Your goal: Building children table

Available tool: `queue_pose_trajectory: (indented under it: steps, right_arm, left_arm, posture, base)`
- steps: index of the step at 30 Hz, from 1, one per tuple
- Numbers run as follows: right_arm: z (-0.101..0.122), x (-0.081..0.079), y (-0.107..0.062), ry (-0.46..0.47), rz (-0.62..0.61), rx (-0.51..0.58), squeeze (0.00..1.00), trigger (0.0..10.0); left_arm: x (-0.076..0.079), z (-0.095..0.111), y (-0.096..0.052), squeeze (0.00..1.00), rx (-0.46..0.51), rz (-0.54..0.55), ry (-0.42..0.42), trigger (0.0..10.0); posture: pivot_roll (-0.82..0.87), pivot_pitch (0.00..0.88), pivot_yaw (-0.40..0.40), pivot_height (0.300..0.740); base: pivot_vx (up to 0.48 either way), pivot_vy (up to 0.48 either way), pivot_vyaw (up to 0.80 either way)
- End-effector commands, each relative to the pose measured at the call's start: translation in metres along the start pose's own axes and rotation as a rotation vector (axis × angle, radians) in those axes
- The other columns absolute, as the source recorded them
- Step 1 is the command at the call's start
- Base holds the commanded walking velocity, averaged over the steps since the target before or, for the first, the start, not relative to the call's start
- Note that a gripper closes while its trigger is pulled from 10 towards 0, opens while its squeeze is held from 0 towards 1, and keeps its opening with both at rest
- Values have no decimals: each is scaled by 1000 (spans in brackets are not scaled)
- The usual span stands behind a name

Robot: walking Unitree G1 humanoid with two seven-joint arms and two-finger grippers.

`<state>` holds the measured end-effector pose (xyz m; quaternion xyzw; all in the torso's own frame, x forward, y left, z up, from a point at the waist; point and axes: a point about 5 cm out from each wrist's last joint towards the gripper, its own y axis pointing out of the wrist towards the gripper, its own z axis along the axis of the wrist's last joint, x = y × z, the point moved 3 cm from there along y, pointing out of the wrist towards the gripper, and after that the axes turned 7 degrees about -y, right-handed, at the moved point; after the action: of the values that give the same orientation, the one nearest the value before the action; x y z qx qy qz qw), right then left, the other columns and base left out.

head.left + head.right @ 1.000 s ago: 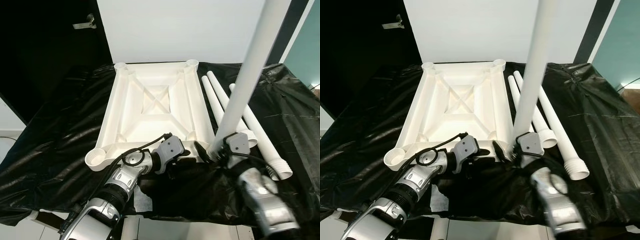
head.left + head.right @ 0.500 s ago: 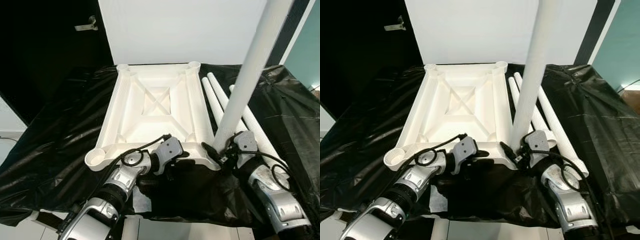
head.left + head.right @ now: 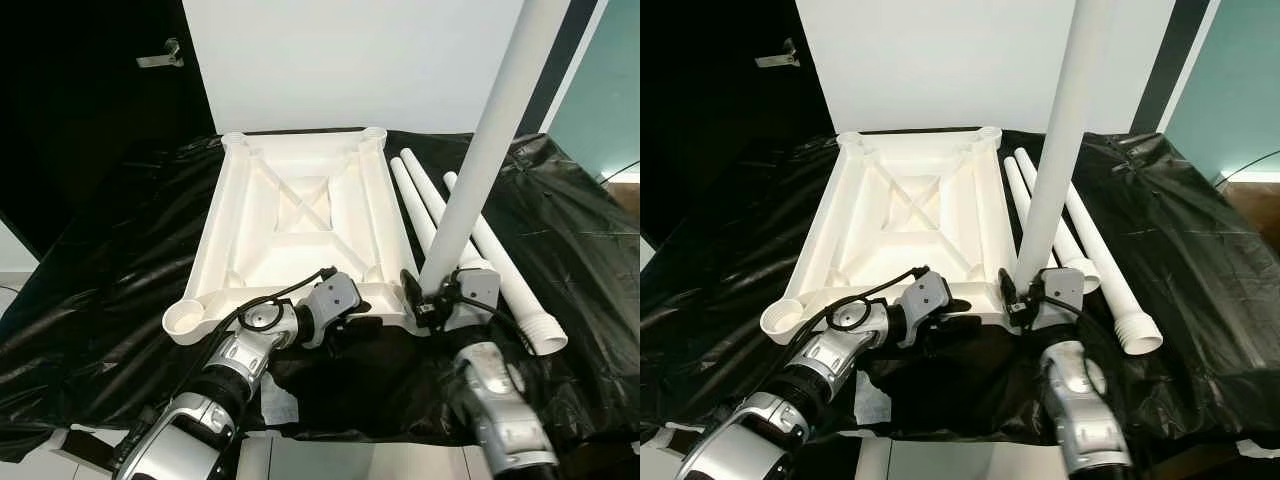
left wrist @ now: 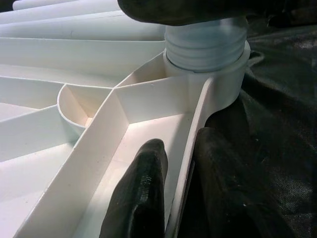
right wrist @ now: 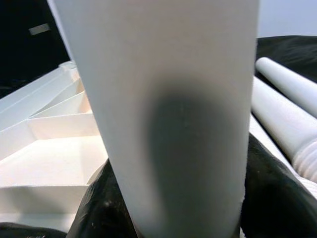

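Table top (image 3: 300, 225) lies upside down, ribs up, on the black plastic sheet (image 3: 110, 280) covering the tabletop. Right end effector (image 3: 432, 300) is clenched round the upright white leg (image 3: 480, 160), whose threaded end sits in the near right corner socket (image 4: 218, 74). Left end effector (image 4: 171, 198) pinches the near rim of the table top between its two black fingers, one inside the rim, one outside. Versus half a second ago my head view has shifted a little, so the whole scene sits differently; the leg now leans less and the right forearm (image 3: 495, 400) has swung in under the socket. Left grip looks unchanged. Three loose legs (image 3: 480, 250) lie side by side on the sheet, just right of the table top. Behind: white wall panel (image 3: 350, 60), dark door with a metal handle (image 3: 160, 55) on the left, teal wall (image 3: 600, 100) on the right.
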<state>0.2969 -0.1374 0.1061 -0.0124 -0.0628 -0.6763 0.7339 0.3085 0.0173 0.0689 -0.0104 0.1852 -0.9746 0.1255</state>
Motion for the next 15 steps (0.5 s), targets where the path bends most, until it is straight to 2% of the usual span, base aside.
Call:
queue_pose_trajectory:
  steps: [1, 2, 4, 5, 9, 10, 15]
  right_arm:
    - [-19, 11, 0, 30, -78, -101, 0, 0]
    - [-18, 10, 1, 16, -64, -102, 0, 980]
    - [-18, 9, 1, 4, -55, -101, 0, 980]
    - [-17, 8, 2, -14, -34, -102, 0, 10000]
    - [-13, 5, 1, -61, 25, -78, 0, 10000]
    - [-11, 5, 0, -59, 55, -67, 1000, 10000]
    - [-5, 11, -2, -78, 113, -31, 1000, 10000]
  left_arm:
    - [28, -38, 6, 0, -146, -138, -69, 10000]
    - [28, -38, 6, 0, -146, -138, -69, 10000]
    - [28, -38, 6, 0, -146, -138, -68, 10000]
    - [27, -37, 7, 0, -146, -139, -68, 10000]
    - [28, -37, 7, 0, -146, -143, -67, 10000]
    - [28, -37, 7, 0, -146, -147, -66, 10000]
    - [28, -39, 6, 0, -151, -149, -67, 10000]
  posture:
    - [-67, 0, 24, 740]
    - [-75, 0, 27, 740]
    - [-75, 0, 27, 740]
    - [-75, 0, 27, 740]
    - [-79, 0, 33, 740]
    - [-80, 0, 38, 740]
    - [-84, 0, 39, 740]
  base:
    - [0, 0, 0]
    - [0, 0, 0]
    - [0, 0, 0]
    - [0, 0, 0]
    - [0, 0, 0]
    - [0, 0, 0]
    - [0, 0, 0]
